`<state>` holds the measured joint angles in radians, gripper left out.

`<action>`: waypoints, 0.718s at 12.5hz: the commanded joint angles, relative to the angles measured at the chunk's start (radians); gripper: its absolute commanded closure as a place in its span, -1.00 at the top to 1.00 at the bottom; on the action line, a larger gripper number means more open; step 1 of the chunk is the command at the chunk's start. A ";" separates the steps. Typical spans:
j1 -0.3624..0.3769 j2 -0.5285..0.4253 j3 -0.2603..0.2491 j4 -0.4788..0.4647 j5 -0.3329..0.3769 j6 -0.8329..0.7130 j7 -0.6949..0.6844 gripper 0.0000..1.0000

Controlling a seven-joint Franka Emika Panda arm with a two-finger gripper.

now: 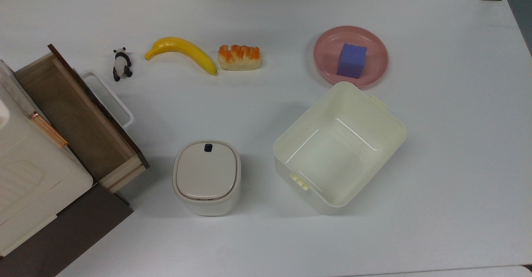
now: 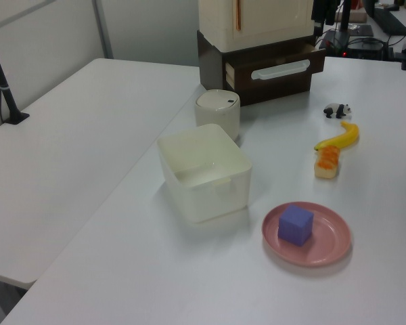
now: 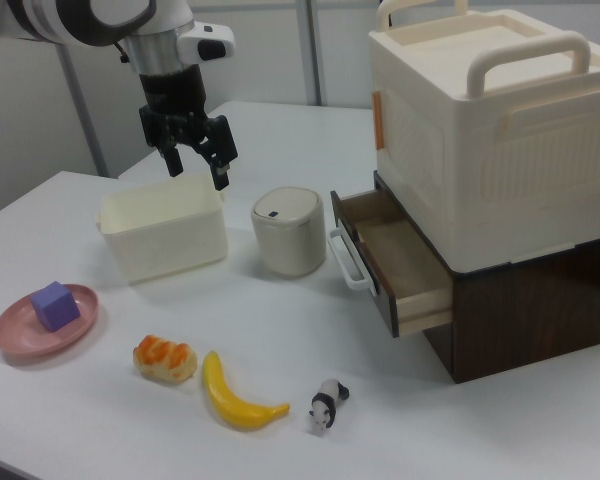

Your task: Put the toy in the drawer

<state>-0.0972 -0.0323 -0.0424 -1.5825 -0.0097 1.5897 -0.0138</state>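
Note:
The toy, a tiny black-and-white panda (image 1: 121, 64) (image 2: 337, 110) (image 3: 326, 404), lies on the white table just beyond the drawer's handle, left of the banana in the top view. The drawer (image 1: 70, 119) (image 2: 274, 66) (image 3: 390, 260) stands pulled open and holds nothing; it has a dark brown front and a white loop handle (image 1: 109, 97). My gripper (image 3: 194, 163) hangs open and bare high above the table in the right view, over the cream tub, far from the panda.
A yellow banana (image 1: 183, 52) and an orange-topped bread piece (image 1: 239, 57) lie beside the panda. A lidded beige bin (image 1: 206, 176), an open cream tub (image 1: 338, 146) and a pink plate (image 1: 328, 40) with a purple cube (image 1: 351, 60) stand on the table. A cream box (image 3: 490, 130) tops the drawer cabinet.

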 commanded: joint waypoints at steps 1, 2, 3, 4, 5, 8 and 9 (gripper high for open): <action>0.018 -0.002 -0.025 -0.010 -0.018 0.032 -0.004 1.00; 0.017 -0.001 -0.031 -0.010 -0.021 0.027 -0.044 1.00; 0.017 -0.001 -0.031 -0.008 -0.020 0.024 -0.043 1.00; 0.020 -0.001 -0.030 -0.002 -0.024 0.020 -0.035 1.00; 0.021 -0.001 -0.030 -0.001 -0.021 0.019 -0.031 1.00; 0.021 0.000 -0.028 0.002 -0.023 0.018 -0.031 1.00; 0.019 0.000 -0.028 0.002 -0.021 0.018 -0.029 1.00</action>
<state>-0.0971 -0.0298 -0.0584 -1.5799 -0.0105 1.5921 -0.0356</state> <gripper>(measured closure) 0.000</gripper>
